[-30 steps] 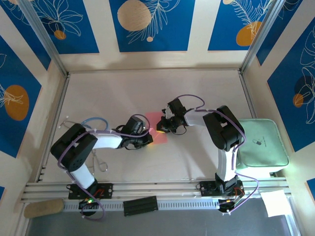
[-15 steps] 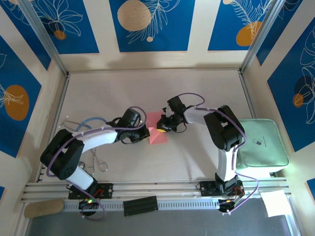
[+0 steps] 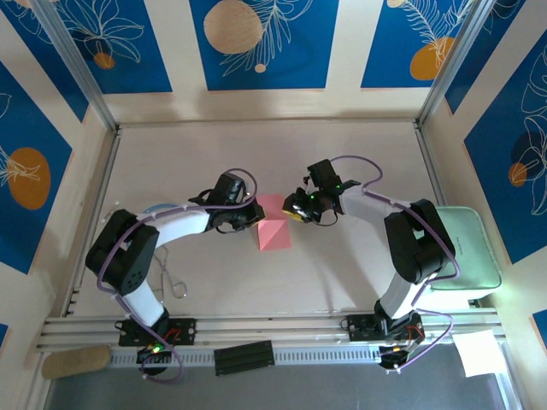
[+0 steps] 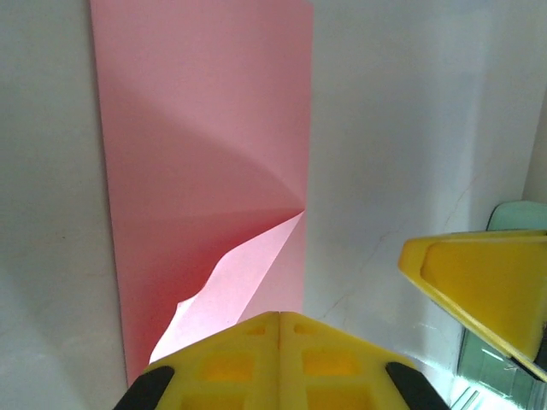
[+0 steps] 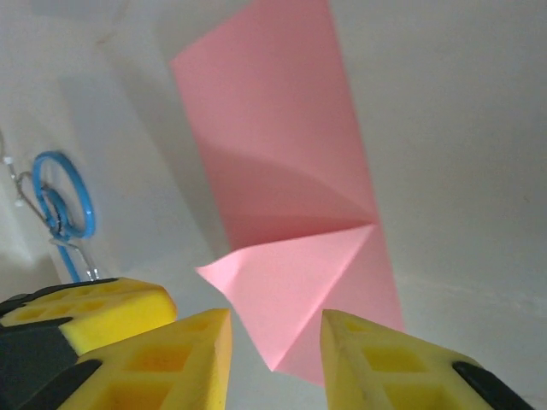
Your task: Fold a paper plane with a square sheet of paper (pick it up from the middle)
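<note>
Paper [image 3: 273, 232] folded, centre of surface [image 3: 359, 154]

Closed tight, the left hand [image 4: 279, 320] has its fingertips at the paper's lifted corner flap. Opposite, the right hand [image 5: 275, 326] is open above a folded corner. Beyond both, the paper lies flat.

1. The square sheet of paper [image 3: 273, 232] is plain pink; its lifted flap looks paler in the left wrist view, perhaps only from the light
2. The left gripper [image 4: 279, 323] and the right gripper [image 5: 275, 329] are bright yellow, backed with black
3. The left arm [image 3: 175, 229] and the right arm [image 3: 376, 205] are white with black joints
4. The table [image 3: 342, 273] is off-white and unpatterned
5. The wall panels [image 3: 265, 43] are deep blue with white line-drawn leaves and tan-orange discs, set between cream strips
6. The cushion-like pad [image 3: 466, 248] is pale mint green
7. The ring [image 5: 61, 205] is bright blue
</note>
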Available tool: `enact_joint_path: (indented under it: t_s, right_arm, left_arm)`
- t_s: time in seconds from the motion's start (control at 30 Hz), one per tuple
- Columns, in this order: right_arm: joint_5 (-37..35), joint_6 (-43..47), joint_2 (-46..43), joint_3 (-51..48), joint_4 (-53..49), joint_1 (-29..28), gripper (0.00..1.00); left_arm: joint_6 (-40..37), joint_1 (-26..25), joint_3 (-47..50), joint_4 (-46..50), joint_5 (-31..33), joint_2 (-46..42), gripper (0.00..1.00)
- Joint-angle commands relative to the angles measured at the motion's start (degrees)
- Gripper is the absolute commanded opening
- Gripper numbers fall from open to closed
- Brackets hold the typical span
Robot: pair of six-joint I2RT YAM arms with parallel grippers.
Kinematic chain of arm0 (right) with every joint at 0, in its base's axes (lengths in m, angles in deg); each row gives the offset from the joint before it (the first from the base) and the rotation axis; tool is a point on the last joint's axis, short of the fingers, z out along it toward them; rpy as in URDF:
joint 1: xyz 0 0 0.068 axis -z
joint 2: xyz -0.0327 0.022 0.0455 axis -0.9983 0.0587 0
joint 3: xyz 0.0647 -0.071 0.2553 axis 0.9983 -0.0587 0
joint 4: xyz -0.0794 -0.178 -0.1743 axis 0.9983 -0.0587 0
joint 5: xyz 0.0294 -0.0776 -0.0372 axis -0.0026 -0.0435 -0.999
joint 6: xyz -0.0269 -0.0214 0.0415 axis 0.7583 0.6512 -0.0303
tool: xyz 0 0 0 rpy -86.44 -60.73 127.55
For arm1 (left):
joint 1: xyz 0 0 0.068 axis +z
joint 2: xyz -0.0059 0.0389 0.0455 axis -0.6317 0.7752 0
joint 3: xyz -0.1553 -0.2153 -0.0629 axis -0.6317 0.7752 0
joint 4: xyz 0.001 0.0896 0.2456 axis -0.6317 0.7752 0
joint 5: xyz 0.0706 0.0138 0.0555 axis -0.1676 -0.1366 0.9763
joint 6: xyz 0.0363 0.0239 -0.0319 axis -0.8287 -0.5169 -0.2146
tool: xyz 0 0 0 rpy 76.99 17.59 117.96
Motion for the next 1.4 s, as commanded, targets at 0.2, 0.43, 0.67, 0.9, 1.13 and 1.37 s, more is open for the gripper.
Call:
enact_joint_path:
  t_s: [0.2, 0.43, 0.67, 0.9, 1.13, 1.37]
  right_arm:
    - [1.02, -3.52, 2.46, -1.74, -0.71, -0.95, 0.36]
    - [1.20, -4.24, 3.80, -1.04, -0.87, -1.90, 0.37]
    - [1.55, -4.91, 5.38, -0.17, -1.15, -2.70, 0.37]
    - [0.23, -7.15, 6.03, 0.18, -0.58, -3.60, 0.36]
    - [1.03, -7.00, 7.88, 1.46, 0.60, -4.03, 0.31]
    - [1.19, -6.97, 9.57, 2.39, 0.30, -4.66, 0.29]
  left_arm:
    - [-1.47, -0.55, -2.93, 2.29, 5.06, 4.91, 0.05]
    - [-1.02, -0.54, -2.65, 1.22, 5.98, 7.94, 0.03]
    - [-1.15, -0.57, -1.94, 3.01, 8.12, 8.35, 0.02]
    - [0.42, -0.56, -0.14, 3.06, 8.58, 8.79, 0.02]
    - [0.96, -0.53, 0.47, 2.89, 8.50, 8.76, 0.02]
    - [1.16, -0.58, 0.80, 2.62, 8.32, 8.87, 0.02]
